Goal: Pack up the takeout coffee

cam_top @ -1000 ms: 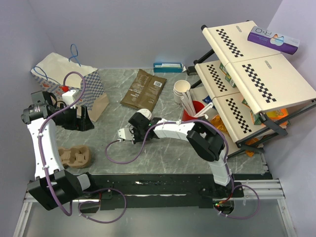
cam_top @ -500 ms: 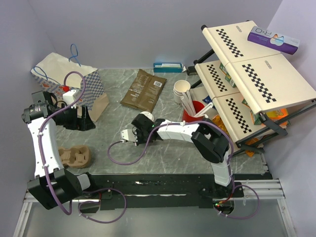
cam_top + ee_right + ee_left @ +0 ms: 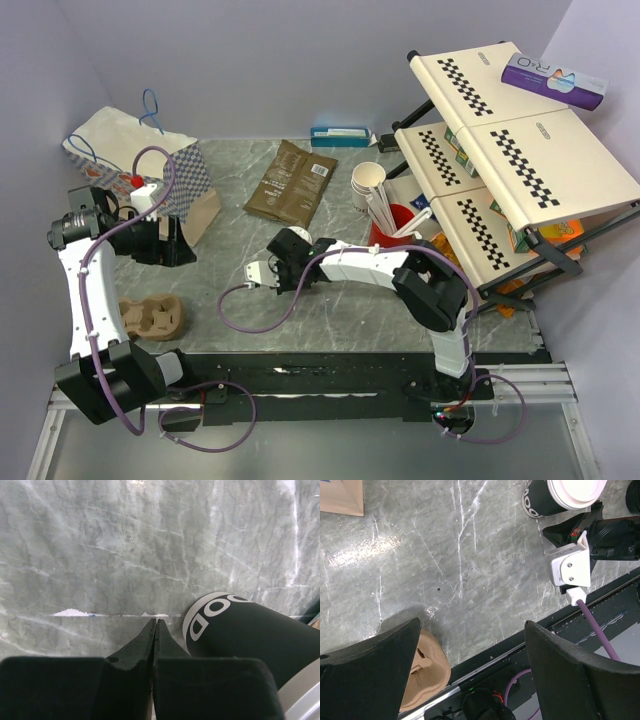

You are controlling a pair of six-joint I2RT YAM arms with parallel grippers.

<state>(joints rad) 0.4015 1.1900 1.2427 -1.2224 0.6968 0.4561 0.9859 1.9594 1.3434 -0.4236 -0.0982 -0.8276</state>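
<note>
1. Top view: the takeout coffee (image 3: 293, 241), a dark cup with a white lid, sits on the marble worktop (image 3: 350, 310) near its middle, in front of the brown pouch (image 3: 292, 180).
2. The right pincer (image 3: 278, 262) is low over the worktop just beside the cup, on its near side, with the arm reaching in from the right.
3. The left pincer (image 3: 162, 243) hangs well to the left, close in front of the checked paper bag (image 3: 150, 165). The cardboard cup carrier (image 3: 152, 318) lies nearer the arm bases.
4. Left wrist view: this pincer's two dark fingers (image 3: 370, 670) stand wide apart with nothing between them. Bare worktop shows in the gap, and the carrier's edge shows beside the left finger.
5. The cup (image 3: 555, 497) appears at the top of that view, well apart from these fingers, with the right arm's wrist beside it.
6. Right wrist view: the right pincer's fingers (image 3: 150, 640) are pressed together and hold nothing.
7. The cup (image 3: 240, 630), with white lettering on its dark wall, is just to the right of the fingertips. Whether they touch it cannot be told.
</note>
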